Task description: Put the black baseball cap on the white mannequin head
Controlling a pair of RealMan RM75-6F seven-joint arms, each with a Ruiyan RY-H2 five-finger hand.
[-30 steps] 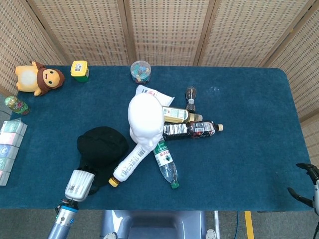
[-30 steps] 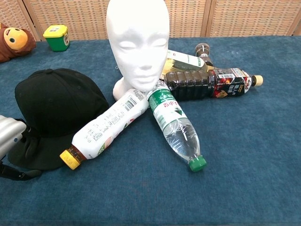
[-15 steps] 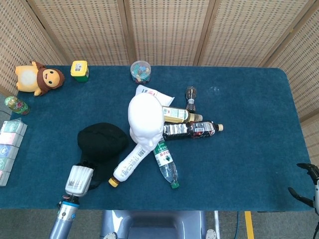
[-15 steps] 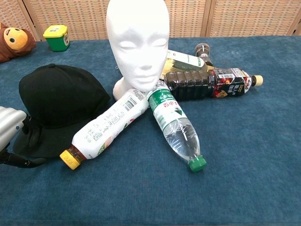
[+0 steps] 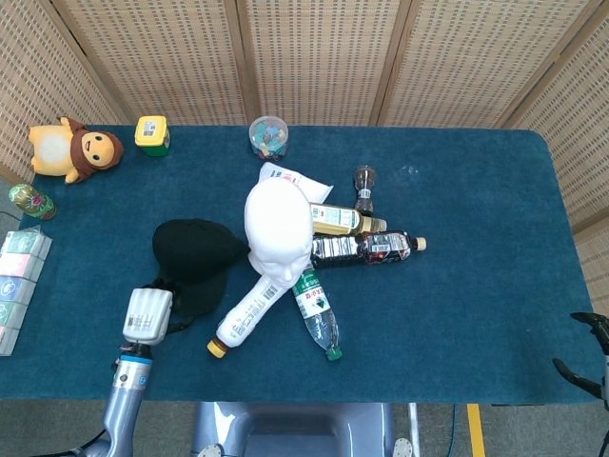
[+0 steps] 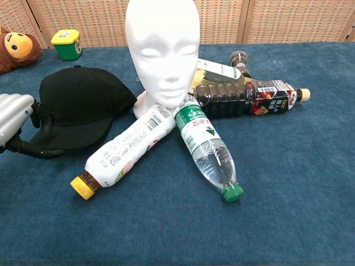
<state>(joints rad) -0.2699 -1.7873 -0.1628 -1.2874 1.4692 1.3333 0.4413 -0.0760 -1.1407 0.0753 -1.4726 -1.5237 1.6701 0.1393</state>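
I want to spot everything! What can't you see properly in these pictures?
- Left hand: chest view, mostly cut off by the left edge; its fingers grip the black cap.
- Right hand: head view, cut by the right edge; absent from chest view.
- Bottle labels: print too small.

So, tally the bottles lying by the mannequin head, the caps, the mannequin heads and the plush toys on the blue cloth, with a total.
Bottles: 5 (yellow-capped bottle, green-capped bottle, large dark bottle, pale bottle, small dark bottle)
Caps: 1 (black cap)
Mannequin heads: 1 (white mannequin head)
Plush toys: 1 (plush toy)
Total: 8
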